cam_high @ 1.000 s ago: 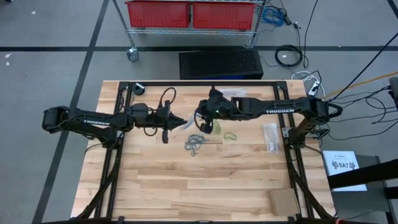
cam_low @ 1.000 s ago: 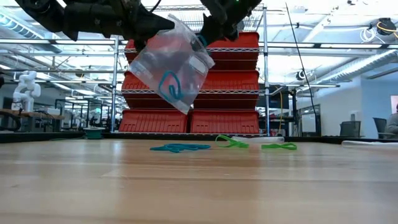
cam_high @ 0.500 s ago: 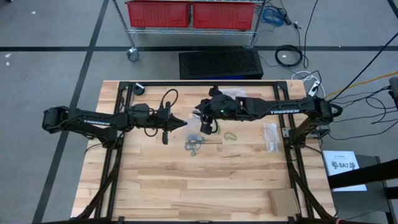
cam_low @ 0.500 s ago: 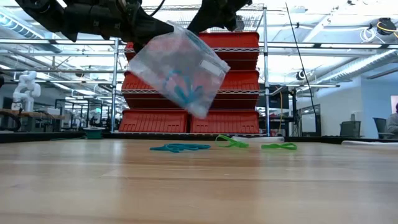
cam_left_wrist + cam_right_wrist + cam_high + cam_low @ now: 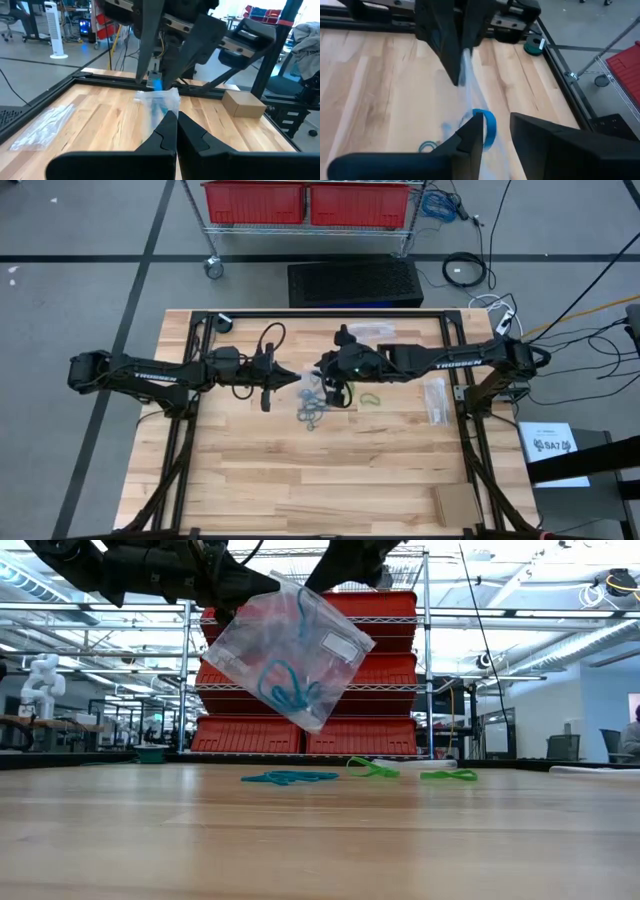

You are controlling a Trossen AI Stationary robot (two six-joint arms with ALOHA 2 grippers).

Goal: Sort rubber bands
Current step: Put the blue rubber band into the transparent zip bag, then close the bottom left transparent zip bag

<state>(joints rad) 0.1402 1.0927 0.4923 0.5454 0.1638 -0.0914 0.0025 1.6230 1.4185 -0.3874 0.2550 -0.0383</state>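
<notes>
Above the wood table (image 5: 300, 470), the left gripper (image 5: 262, 582) is pinched tight on a floppy clear bag (image 5: 290, 650) of light, stretchy blue rubber bands (image 5: 288, 690), best pinched by one strand, while the right gripper (image 5: 492, 127), at 3 o'clock from it, has its fingers a little apart around one blue band (image 5: 487, 125).

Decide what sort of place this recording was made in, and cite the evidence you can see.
Probably a robotics lab or workshop: a wire shelving rack loaded with red storage bins, loose cables across a taped grey floor, and a white robot beside workbenches in the background.
</notes>
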